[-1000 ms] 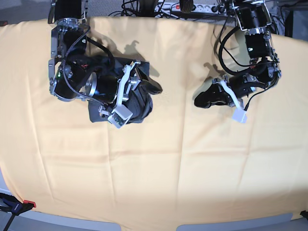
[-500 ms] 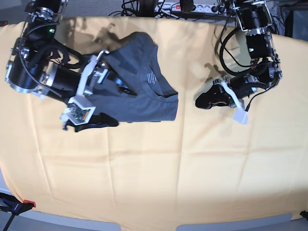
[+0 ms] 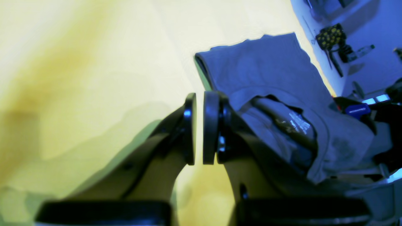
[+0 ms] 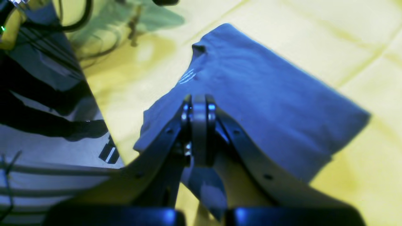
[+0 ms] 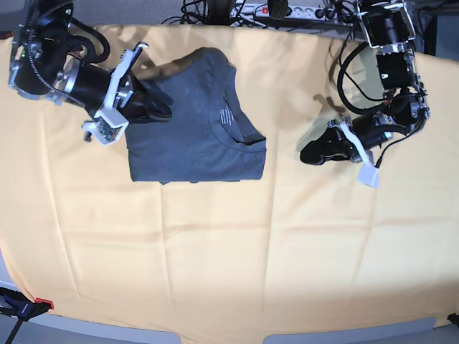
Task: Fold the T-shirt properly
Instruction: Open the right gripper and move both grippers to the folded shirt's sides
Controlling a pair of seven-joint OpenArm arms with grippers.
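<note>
Now the T-shirt (image 5: 193, 132) lies on the yellow-orange cloth (image 5: 229, 258), toward the far left of the table, already folded into a compact block with its ribbed collar (image 5: 237, 129) facing right and the white neck print showing.

Your right gripper (image 5: 159, 111) hovers high above the shirt's left edge. Its jaws are clenched pad to pad, and the right wrist view shows no fabric caught between them, so it looks let go of. Your left gripper (image 5: 310, 153) hangs above the cloth, well apart from the shirt on the right; its pads stand almost together with a thin slit, gripping nothing.

Judging by the lie of the shirt, you are at the finishing step. To do it well, keep the right gripper high off the fabric while swinging away, so the closed fingers do not drag the top layer. The near edge looks straight, but the far edge runs up at a slant under the arm, so check it squares up.

For room, the near half of the cloth is bare, and so is the stretch between the shirt and the left gripper. Avoid the far edge: cables (image 5: 215, 11) and a power strip (image 5: 301, 11) crowd it just past the cloth.
</note>
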